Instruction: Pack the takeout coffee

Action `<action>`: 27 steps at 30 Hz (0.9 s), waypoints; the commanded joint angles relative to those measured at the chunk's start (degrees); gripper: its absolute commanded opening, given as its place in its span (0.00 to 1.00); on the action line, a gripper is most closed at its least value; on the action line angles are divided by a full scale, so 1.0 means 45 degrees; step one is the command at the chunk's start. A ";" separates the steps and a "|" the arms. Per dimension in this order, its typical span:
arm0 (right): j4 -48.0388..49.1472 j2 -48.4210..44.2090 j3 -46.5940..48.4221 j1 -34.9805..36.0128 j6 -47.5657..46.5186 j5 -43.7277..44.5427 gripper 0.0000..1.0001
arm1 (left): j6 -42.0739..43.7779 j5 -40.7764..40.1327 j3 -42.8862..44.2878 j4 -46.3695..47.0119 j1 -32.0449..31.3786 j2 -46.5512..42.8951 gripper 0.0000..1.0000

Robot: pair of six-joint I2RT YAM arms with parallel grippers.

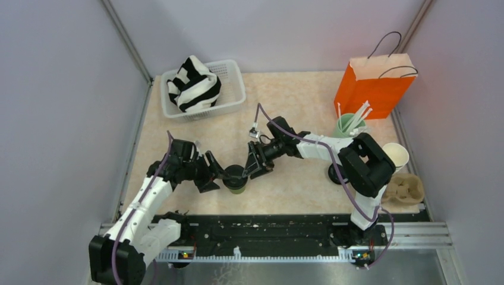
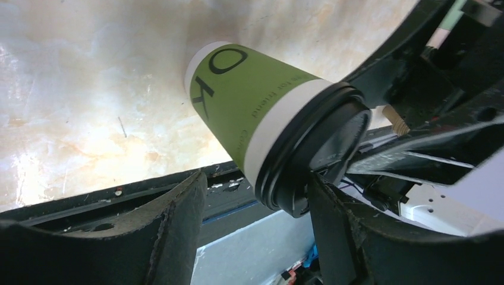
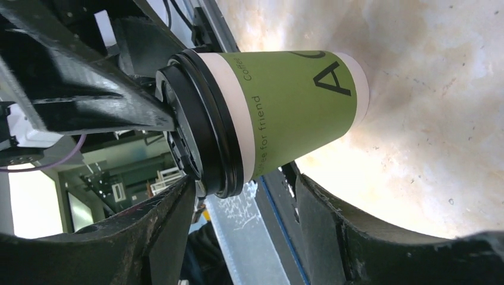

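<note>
Takeout coffee cup (image 1: pixel 236 180), green paper with a black lid (image 2: pixel 321 154), stands near the front edge of the counter (image 1: pixel 297 184). Your left tool (image 2: pixel 255 202) and right tool (image 3: pixel 243 187) straddle its lid, both open. It looks light and crushable; grip gently below the lid. Orange bag (image 1: pixel 374 83) stands far right.

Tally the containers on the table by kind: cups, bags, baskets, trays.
Paper coffee cups: 2, black-lidded green one, open one
Mint tumbler of white straws: 1
Orange paper bag: 1
White plastic basket: 1
Brown cardboard cup carrier: 1
Total: 6
</note>
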 commanded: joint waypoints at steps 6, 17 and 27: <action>0.0962 0.0188 -0.0334 -0.0021 0.0407 0.0347 0.60 | 0.0822 -0.0457 -0.0201 -0.0560 0.0074 0.1427 0.64; 0.1707 -0.0703 -0.0438 -0.0686 0.1303 0.0250 0.62 | 0.0191 0.1394 -0.1532 0.2348 0.0074 0.1186 0.62; 0.1082 -0.1255 -0.0778 -0.1447 0.1040 0.0670 0.61 | 0.0375 0.2354 -0.0775 0.3692 0.0074 0.1268 0.77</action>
